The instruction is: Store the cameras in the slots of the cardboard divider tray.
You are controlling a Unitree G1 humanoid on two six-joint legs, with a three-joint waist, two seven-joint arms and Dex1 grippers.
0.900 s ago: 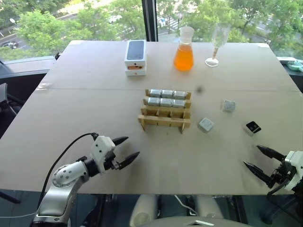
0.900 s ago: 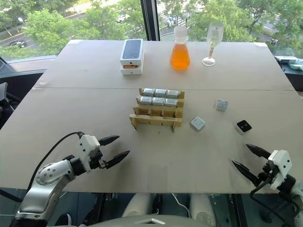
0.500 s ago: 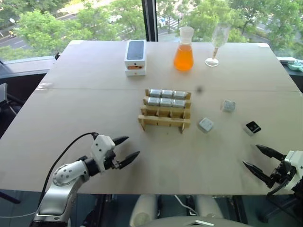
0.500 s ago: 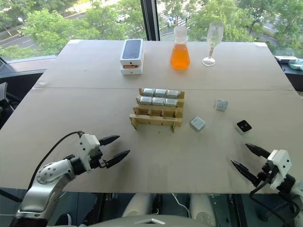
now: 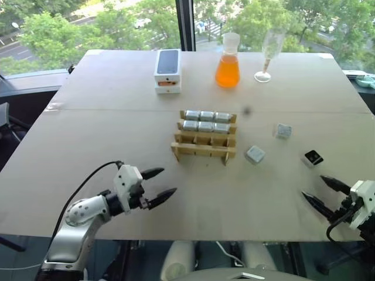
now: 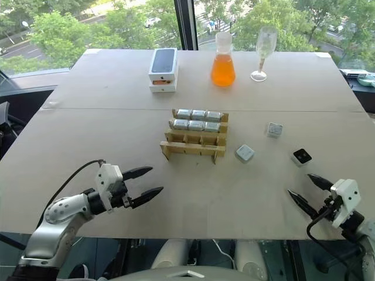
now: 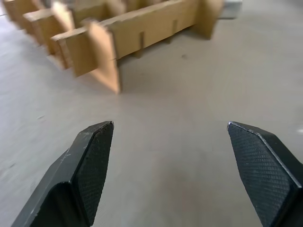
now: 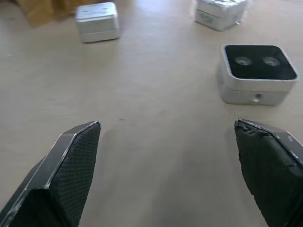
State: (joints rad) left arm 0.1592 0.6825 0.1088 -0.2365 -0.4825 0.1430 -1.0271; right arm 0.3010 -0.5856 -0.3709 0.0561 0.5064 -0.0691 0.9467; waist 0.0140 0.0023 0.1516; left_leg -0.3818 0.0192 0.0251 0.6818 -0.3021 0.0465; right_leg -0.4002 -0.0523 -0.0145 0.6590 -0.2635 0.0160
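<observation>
The cardboard divider tray (image 5: 203,151) stands mid-table, and several silver cameras (image 5: 206,120) fill its two far rows. Its near rows hold nothing. Three loose cameras lie to its right: one silver (image 5: 254,154), another silver (image 5: 283,131), and one with its black face up (image 5: 312,158). My left gripper (image 5: 168,181) hovers open near the front edge, left of the tray (image 7: 132,33). My right gripper (image 5: 313,187) is open at the front right, just short of the black-faced camera (image 8: 258,71), with nothing between its fingers.
A white phone box with a black top (image 5: 167,70), a flask of orange liquid (image 5: 227,61) and a wine glass (image 5: 268,50) stand along the far side. The table's front edge (image 5: 234,239) runs close under both grippers.
My left gripper has edged slightly to the right. The right gripper has barely shifted. Nothing on the table has moved.
</observation>
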